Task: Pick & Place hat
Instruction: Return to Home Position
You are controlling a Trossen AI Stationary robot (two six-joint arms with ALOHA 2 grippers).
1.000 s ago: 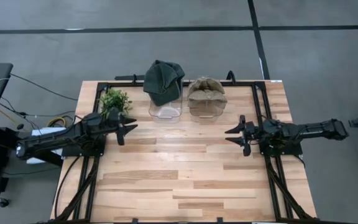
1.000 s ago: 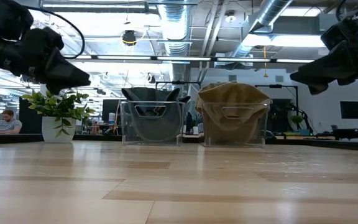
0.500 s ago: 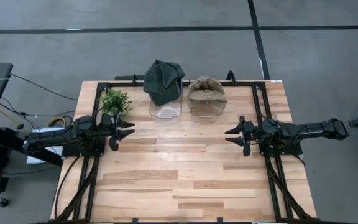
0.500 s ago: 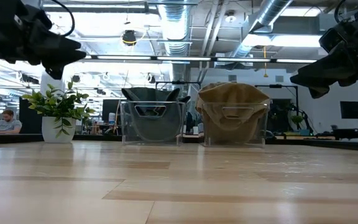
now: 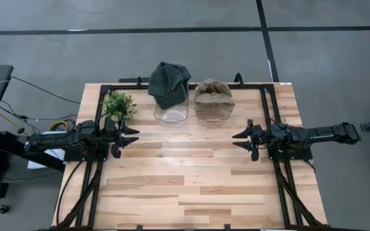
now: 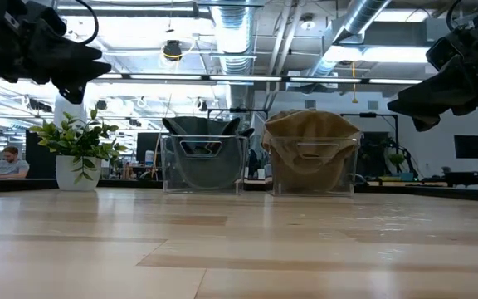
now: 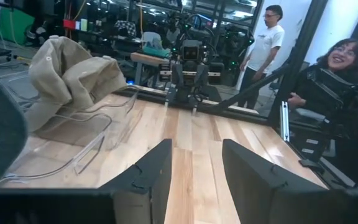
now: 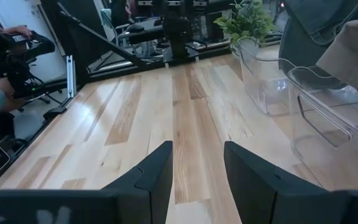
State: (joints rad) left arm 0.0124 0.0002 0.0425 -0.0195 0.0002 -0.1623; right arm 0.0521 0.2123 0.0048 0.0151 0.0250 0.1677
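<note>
A dark green hat (image 5: 169, 82) is draped over the rim of a clear bin (image 5: 171, 114) at the table's far edge. A tan hat (image 5: 213, 94) sits the same way on a second clear bin (image 5: 212, 113) to its right. Both hats also show in the low view, green hat (image 6: 204, 139) and tan hat (image 6: 312, 137). My left gripper (image 5: 132, 136) hovers open above the table's left side, near the plant. My right gripper (image 5: 239, 140) hovers open over the right side. Each points at the other. In the left wrist view the tan hat (image 7: 73, 71) lies ahead of my left gripper (image 7: 194, 174).
A small potted plant (image 5: 119, 104) stands at the far left, just beyond the left gripper. A black frame (image 5: 265, 96) runs along the table's edges. Bare wood (image 5: 185, 179) fills the middle and near part. People (image 7: 334, 65) are in the room beyond the table.
My left gripper has drawn back a little toward the table's left edge and risen, staying open. The right arm and both hats have kept still.
</note>
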